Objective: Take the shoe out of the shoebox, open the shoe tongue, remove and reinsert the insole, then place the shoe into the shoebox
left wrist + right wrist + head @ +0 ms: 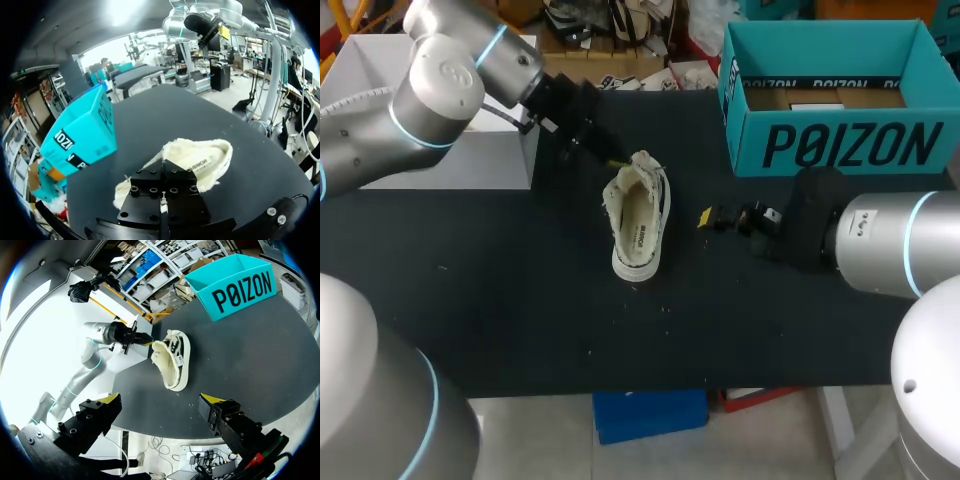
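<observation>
A white sneaker (638,225) lies mid-table with its opening up and the printed insole showing; dark laces run along its right side. My left gripper (617,162) is at the shoe's far end, shut on the fabric edge there; the right wrist view shows its yellow tips (145,341) against the shoe (172,360). In the left wrist view the closed fingers (162,167) sit just over the shoe (200,157). My right gripper (725,217) stands open to the right of the shoe, nothing between its fingers (107,400). The teal shoebox (840,145) stands open at the back right.
Cardboard and white paper lie inside the shoebox (240,290) (82,132), also seen beside the left gripper. A white block (450,150) stands at the table's back left behind my left arm. Black tabletop (520,300) stretches in front of the shoe.
</observation>
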Motion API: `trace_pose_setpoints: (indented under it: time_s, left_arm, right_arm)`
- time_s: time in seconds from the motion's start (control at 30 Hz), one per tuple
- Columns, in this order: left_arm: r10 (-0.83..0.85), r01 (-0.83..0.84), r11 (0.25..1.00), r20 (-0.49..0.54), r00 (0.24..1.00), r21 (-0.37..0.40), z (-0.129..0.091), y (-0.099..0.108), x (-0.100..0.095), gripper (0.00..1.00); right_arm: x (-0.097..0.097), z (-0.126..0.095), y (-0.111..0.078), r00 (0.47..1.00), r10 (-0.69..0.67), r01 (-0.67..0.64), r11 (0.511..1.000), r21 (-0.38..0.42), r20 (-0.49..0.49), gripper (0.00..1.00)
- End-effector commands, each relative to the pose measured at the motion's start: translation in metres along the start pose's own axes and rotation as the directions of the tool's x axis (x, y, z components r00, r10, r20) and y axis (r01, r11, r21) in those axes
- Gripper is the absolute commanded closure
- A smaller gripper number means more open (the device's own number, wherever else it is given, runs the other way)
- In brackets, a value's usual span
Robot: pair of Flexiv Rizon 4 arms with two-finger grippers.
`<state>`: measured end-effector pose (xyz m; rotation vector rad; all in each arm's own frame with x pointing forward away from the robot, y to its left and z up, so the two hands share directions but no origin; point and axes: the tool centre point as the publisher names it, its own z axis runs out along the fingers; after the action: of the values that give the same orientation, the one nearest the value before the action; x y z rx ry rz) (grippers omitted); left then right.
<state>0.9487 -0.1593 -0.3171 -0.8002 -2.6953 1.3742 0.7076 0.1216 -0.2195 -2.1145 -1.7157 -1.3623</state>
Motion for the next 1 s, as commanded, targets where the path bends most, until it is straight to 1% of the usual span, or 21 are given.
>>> trace_pose_setpoints:
  time_s: [0.03, 0.27, 0.6, 0.7, 0.73, 0.77, 0.8, 0.83, 0.87, 0.9, 0.93, 1.0]
  left_arm:
    - [0.008, -0.009, 0.999, -0.036, 0.999, -0.031, 0.0, -0.01, 0.013, 1.0]
    - [0.028, -0.037, 0.995, -0.1, 0.995, -0.088, 0.003, -0.02, 0.032, 1.0]
    - [0.033, -0.045, 0.992, -0.101, 0.994, -0.119, 0.005, -0.027, 0.048, 1.0]
    - [0.024, -0.034, 0.991, -0.08, 0.996, -0.132, -0.003, -0.026, 0.05, 1.0]
    - [0.014, -0.025, 0.99, -0.072, 0.997, -0.142, -0.007, -0.024, 0.049, 0.97]
    - [0.007, -0.017, 0.988, -0.068, 0.998, -0.151, -0.009, -0.023, 0.049, 0.85]
    - [-0.021, 0.008, 0.981, -0.063, 0.998, -0.193, -0.014, -0.02, 0.049, 0.83]
    - [-0.043, 0.03, 0.978, -0.056, 0.998, -0.204, -0.016, -0.018, 0.049, 0.81]
    - [-0.078, 0.064, 0.969, -0.049, 0.996, -0.24, -0.019, -0.017, 0.05, 0.75]
    - [-0.112, 0.098, 0.958, -0.034, 0.993, -0.271, -0.022, -0.014, 0.051, 0.44]
    - [-0.135, 0.12, 0.954, -0.036, 0.99, -0.275, -0.024, -0.014, 0.053, 0.09]
    - [-0.166, 0.153, 0.946, -0.021, 0.986, -0.286, -0.03, -0.015, 0.056, 0.0]
  right_arm:
    - [0.0, 0.001, -0.003, 1.0, 0.002, -0.002, 1.0, -0.009, -0.001, 0.0]
    - [0.0, 0.001, -0.003, 1.0, 0.002, -0.002, 1.0, -0.009, -0.001, 0.0]
    - [0.0, 0.001, -0.003, 1.0, 0.002, -0.002, 1.0, -0.009, -0.001, 0.0]
    - [0.0, 0.001, -0.003, 1.0, 0.002, -0.002, 1.0, -0.009, -0.001, 0.0]
    - [0.0, 0.001, -0.003, 1.0, 0.002, -0.002, 1.0, -0.009, -0.001, 0.0]
    - [0.0, 0.001, -0.003, 1.0, 0.002, -0.002, 1.0, -0.009, -0.001, 0.0]
    - [0.0, 0.001, -0.003, 1.0, 0.002, -0.002, 1.0, -0.009, -0.001, 0.0]
    - [0.0, 0.001, -0.003, 1.0, 0.002, -0.002, 1.0, -0.009, -0.001, 0.0]
    - [0.0, 0.001, -0.003, 1.0, 0.002, -0.002, 1.0, -0.009, -0.001, 0.0]
    - [0.0, 0.001, -0.003, 1.0, 0.002, -0.002, 1.0, -0.009, -0.001, 0.0]
    - [0.0, 0.001, -0.003, 1.0, 0.002, -0.002, 1.0, -0.009, -0.001, 0.0]
    - [0.0, 0.001, -0.003, 1.0, 0.002, -0.002, 1.0, -0.009, -0.001, 0.0]
